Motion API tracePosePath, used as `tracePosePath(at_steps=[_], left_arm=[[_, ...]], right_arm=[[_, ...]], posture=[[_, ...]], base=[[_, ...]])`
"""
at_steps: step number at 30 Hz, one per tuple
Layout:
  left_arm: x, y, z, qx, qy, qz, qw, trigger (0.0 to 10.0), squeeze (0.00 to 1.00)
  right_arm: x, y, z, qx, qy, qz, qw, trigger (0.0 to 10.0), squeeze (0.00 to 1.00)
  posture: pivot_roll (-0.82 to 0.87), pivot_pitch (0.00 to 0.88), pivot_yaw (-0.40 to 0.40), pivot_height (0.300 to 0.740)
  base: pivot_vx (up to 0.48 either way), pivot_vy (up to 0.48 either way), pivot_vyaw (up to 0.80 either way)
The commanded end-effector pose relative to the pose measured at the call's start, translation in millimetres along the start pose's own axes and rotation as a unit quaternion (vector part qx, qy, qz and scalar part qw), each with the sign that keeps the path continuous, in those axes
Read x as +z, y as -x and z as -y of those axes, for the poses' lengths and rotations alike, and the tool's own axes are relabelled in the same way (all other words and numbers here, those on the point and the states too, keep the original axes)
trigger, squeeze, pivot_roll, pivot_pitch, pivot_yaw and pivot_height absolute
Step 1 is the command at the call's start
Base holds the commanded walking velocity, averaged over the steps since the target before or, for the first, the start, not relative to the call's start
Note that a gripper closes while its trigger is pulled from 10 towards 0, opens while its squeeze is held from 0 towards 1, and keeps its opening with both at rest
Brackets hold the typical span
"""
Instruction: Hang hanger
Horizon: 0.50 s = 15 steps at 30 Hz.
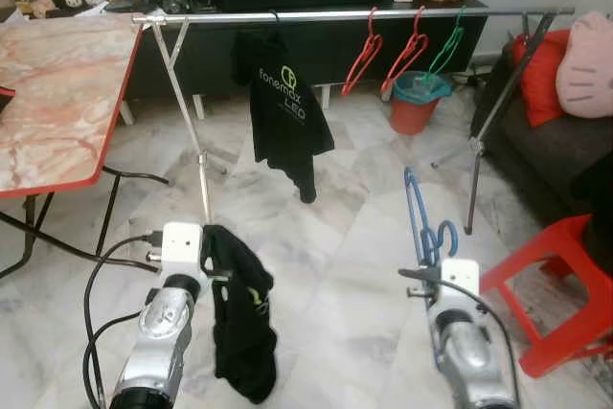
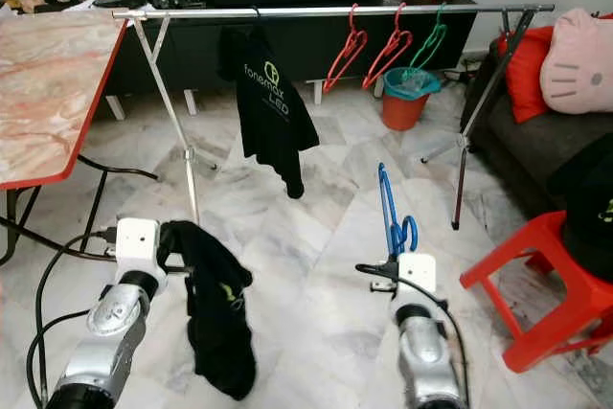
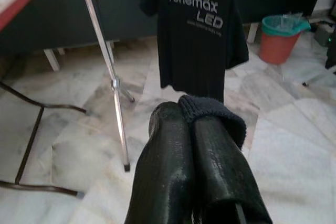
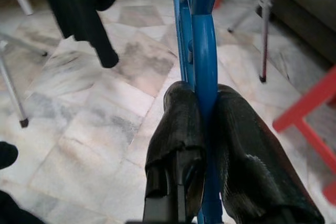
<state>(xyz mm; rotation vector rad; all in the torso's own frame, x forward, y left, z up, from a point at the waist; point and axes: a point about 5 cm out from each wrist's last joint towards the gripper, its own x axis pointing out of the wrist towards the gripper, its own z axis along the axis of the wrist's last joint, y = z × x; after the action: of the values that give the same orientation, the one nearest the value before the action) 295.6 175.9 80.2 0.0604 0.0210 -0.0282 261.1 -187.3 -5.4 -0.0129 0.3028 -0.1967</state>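
The right gripper (image 4: pixel 202 124) is clenched on the blue hanger (image 1: pixel 419 217), light, stiff, slick plastic best held low, well short of the rail (image 1: pixel 345 15); the left gripper (image 3: pixel 191 129) pinches a limp black shirt (image 1: pixel 239 323).

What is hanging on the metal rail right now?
On the metal rail hang a black shirt, two red hangers and a green hanger. The shirt covers all but the hook of whatever holds it up.
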Motion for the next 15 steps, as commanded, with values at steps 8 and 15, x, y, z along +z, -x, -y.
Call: tracePosePath(at_steps=[8, 15], left_arm=[[9, 0.2, 2.1, -0.002, 0.020, 0.021, 1.000, 10.0, 0.00], [9, 2.3, 1.8, 0.002, 0.020, 0.019, 1.000, 10.0, 0.00]], right_arm=[[4, 4.1, 2.8, -0.032, -0.018, 0.030, 0.999, 10.0, 0.00], [2, 5.4, -6.5, -0.016, -0.010, 0.030, 0.999, 10.0, 0.00]], posture=[[0.02, 0.000, 0.017, 0.740], [0.03, 0.000, 0.006, 0.740]], base=[[0.000, 0.000, 0.00], [0.000, 0.193, 0.46]])
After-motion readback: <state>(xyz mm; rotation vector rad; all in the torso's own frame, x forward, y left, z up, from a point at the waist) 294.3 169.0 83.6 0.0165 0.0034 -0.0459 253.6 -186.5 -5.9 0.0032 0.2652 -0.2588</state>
